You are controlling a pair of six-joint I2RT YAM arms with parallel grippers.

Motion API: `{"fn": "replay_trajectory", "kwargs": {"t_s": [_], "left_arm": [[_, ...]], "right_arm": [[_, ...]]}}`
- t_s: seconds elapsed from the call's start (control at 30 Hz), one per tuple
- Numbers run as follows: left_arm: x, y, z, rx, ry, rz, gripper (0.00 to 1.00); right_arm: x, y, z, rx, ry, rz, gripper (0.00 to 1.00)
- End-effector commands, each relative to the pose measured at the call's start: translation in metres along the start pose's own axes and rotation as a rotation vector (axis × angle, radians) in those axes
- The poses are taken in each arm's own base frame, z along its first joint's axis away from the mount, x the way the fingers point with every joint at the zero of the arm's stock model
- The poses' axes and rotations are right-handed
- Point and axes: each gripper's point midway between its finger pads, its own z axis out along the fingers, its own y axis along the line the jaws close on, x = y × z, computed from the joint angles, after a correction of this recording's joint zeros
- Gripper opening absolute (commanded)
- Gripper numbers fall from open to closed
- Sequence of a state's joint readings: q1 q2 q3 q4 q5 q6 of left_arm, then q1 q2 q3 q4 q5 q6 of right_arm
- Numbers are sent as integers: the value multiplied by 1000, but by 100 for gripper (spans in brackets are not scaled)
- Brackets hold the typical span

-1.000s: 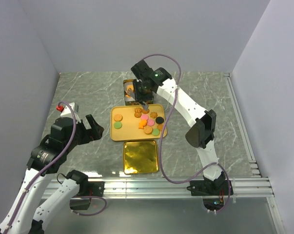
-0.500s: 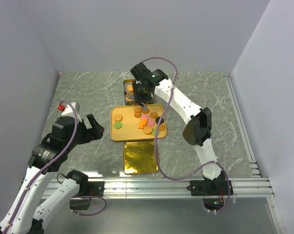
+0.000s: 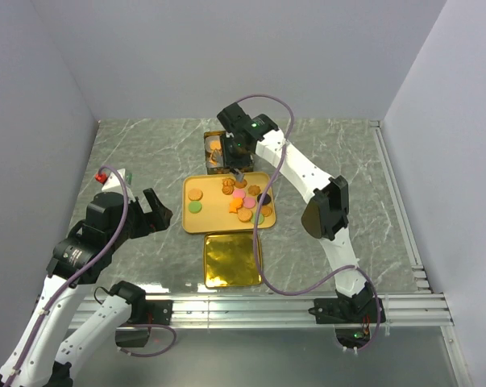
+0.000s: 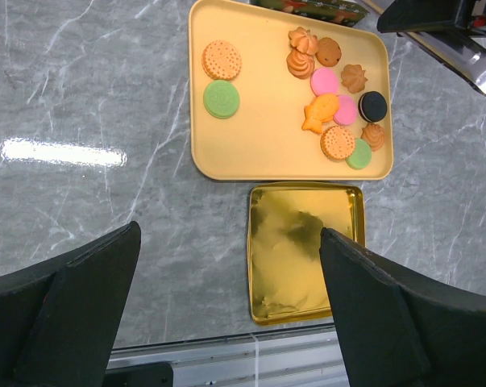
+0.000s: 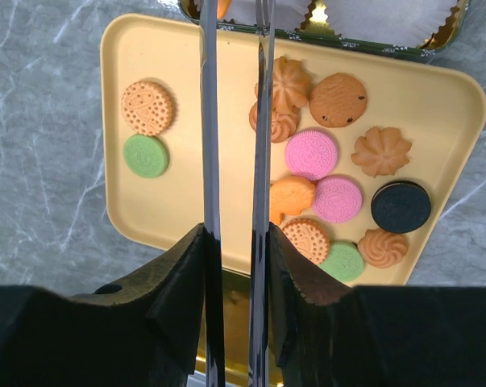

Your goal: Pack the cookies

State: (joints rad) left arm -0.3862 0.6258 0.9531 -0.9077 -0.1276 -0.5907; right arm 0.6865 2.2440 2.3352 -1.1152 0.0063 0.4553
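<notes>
Right gripper over far tray edge, beside tin

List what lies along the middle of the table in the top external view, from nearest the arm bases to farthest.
shallow gold tin → yellow tray holding the cookies → open tin

Tray yellow. Cookies: tan dotted + green L of right gripper silver jaws; pink, orange, black, tan R. Table grey marble.
</notes>
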Motion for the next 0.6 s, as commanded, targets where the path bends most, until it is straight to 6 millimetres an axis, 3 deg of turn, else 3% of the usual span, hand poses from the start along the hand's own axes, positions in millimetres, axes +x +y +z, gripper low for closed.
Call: {"fn": "replay_trajectory", "kwargs": {"t_s": [0.0,0.57], "left_arm": [[-4,-3,0,9,-12,0,99],[-5,-2,-2,8,-19,-3,99]], "right_arm": [[-4,1,7,-8,-12,-1,38],[1,-3,7,4,4,2,50]]}}
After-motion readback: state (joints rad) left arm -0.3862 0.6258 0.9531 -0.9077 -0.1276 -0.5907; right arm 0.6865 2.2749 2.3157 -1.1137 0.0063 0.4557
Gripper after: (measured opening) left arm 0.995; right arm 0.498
